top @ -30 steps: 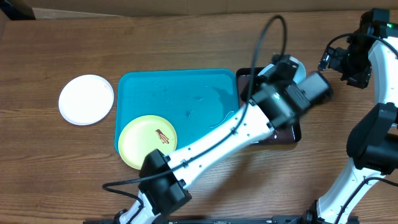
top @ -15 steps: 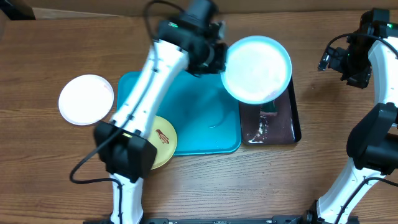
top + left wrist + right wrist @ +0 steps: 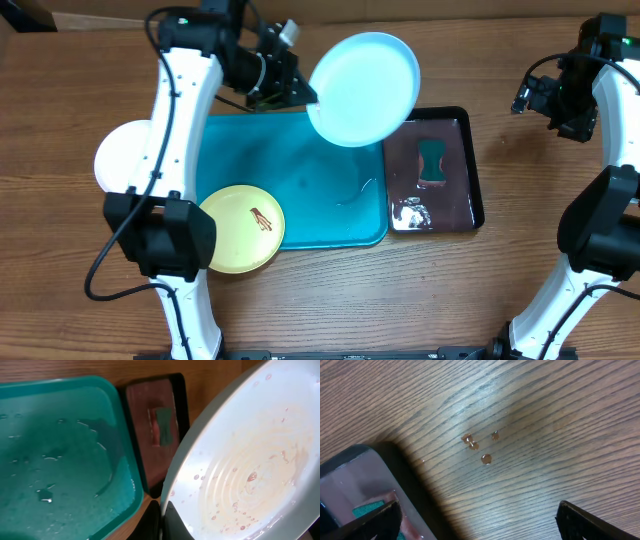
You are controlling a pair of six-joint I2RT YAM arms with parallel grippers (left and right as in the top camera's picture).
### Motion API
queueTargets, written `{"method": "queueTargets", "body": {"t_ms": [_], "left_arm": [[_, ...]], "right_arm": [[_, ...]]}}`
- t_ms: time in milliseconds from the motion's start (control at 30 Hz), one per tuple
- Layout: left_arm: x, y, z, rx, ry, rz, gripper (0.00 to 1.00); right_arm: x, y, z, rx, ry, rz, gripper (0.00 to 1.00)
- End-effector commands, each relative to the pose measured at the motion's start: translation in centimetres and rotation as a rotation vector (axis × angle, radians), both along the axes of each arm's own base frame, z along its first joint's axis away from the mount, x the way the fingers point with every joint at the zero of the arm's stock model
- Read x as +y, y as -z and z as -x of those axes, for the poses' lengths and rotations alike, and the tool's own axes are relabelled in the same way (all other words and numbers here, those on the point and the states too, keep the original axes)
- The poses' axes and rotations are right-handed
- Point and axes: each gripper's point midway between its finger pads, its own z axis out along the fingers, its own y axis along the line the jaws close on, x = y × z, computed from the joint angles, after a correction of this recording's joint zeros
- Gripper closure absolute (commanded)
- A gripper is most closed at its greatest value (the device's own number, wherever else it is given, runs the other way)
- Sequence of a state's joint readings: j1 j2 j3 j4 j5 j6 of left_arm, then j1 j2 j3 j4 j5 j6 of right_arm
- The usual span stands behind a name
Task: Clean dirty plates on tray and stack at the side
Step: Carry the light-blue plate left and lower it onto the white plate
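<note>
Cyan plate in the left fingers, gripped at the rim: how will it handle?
Probably stiff: the cyan plate, pinched at one edge by the left fingers, looks flat, no sag. Likely light too. Possibly slippery: droplets and a wet film cover its face, so it may slide in the grip.

A green sponge lies in the black tray.

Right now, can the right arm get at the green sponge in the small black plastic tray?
Probably yes. The right gripper hovers open beside the black tray, and the sponge lies uncovered; the round mint-cyan plate in the left gripper is off to one side.
</note>
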State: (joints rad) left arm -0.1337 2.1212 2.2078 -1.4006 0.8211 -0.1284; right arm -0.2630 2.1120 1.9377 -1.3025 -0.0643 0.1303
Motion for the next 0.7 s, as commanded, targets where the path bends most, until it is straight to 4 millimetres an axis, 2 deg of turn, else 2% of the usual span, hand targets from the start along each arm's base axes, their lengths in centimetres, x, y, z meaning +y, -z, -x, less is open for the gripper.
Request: {"method": "queueTargets", "body": {"t_ms": [0,200,333,400,567,667], "left_arm": [[3.5,-0.2,-1.1,-0.027,-0.059,-0.027,0.96],[9.9,1.3,-1.4,0.038,-0.195,-0.141,0.96],[15.8,2.6,-1.9,0.093,-0.361,-0.244,0.96],[19.5,3.4,-1.9,0.137,-0.477,-0.315,0.96],[26.8,5.7,-0.3,0.242,-0.673,-0.488,0.96],[29.8,7.3,1.0,0.304,-0.753,-0.575,0.96]], "right_arm": [[-0.1,-2.1,-0.4,-0.056,0.002,0.011,0.0],[-0.1,-2.1,-0.4,-0.056,0.002,0.011,0.0],[-0.1,-2.1,-0.4,-0.056,0.002,0.011,0.0],[-0.1,-2.1,-0.4,-0.056,0.002,0.011,0.0],[-0.1,-2.1,-0.4,-0.056,0.002,0.011,0.0],[-0.1,-2.1,-0.4,-0.056,0.002,0.011,0.0]]}}
